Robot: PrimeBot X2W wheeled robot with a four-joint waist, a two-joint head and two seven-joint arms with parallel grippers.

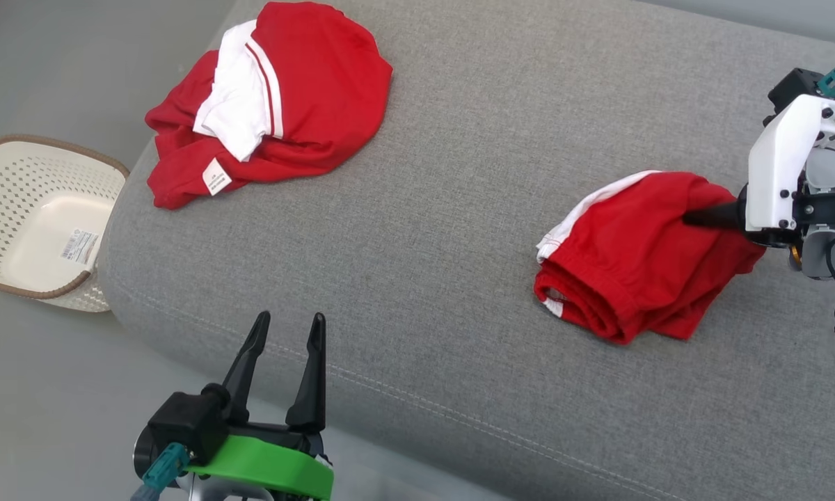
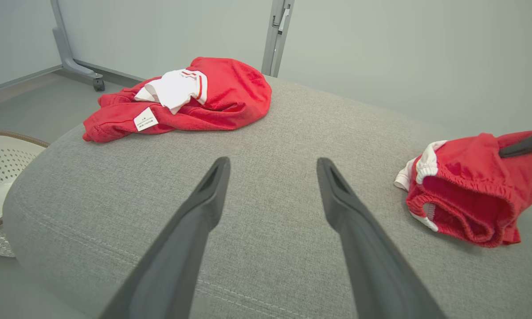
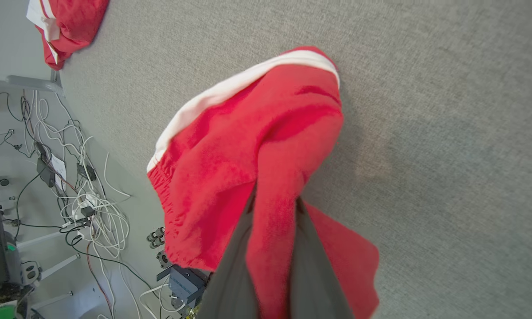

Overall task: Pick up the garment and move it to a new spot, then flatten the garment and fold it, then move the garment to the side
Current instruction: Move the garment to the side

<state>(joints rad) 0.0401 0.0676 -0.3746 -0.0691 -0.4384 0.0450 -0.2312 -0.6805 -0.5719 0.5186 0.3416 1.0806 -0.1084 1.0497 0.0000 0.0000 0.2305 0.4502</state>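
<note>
A rounded cushion (image 1: 459,174) of grey woven fabric is seen above a pale floor. Toward its right side the bunched red garment (image 1: 633,264), soft knit with white trim, is pinched by the right gripper (image 1: 696,217), its fingers pressed together on a fold. The left gripper (image 1: 289,327) is held spread and empty near the front edge.

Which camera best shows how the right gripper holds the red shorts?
Right wrist view: the right gripper has its jaws shut on a ridge of the red shorts, seen close. The head and left wrist views catch one dark fingertip against the cloth.
</note>
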